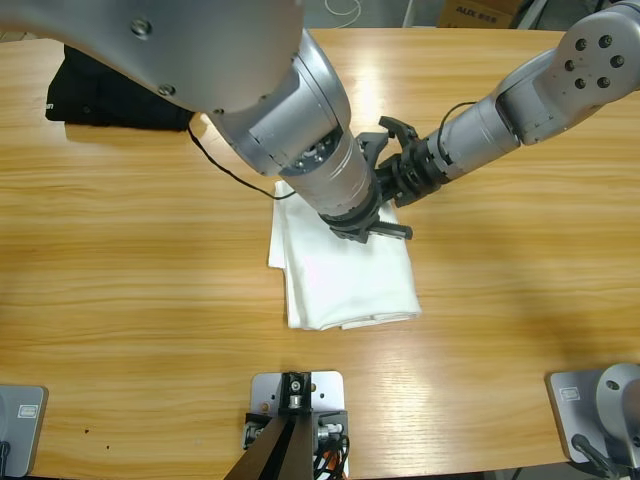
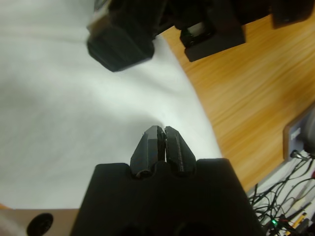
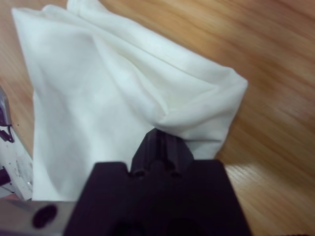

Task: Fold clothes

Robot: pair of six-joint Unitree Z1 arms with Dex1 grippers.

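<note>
- Here we see the white T-shirt [image 1: 345, 280] lying folded into a compact, roughly rectangular stack near the middle of the wooden table [image 1: 150, 250], with its layered edges showing along the near side.
- We take the arm coming in from the upper left of the high view as the left arm, since its wrist view looks across the cloth at the other arm's black gripper, just ahead.
- We find the left gripper [image 2: 161, 135] with its two jaws pressed together, tips a little above the white fabric. No cloth is caught between them.
- We see the right gripper [image 3: 160, 140], on the slimmer arm reaching in from the upper right, closed on a raised fold of the T-shirt. The cloth peaks up from its tips and drapes away towards a corner of the stack.
- In the high view we see both grippers meet at the far right corner of the stack, close beside each other.
- We note a folded black garment [image 1: 110, 100] at the far left of the table, well apart from the T-shirt.
- We also see a thin black cable [image 1: 230, 170] hanging from the left arm above the table.
</note>
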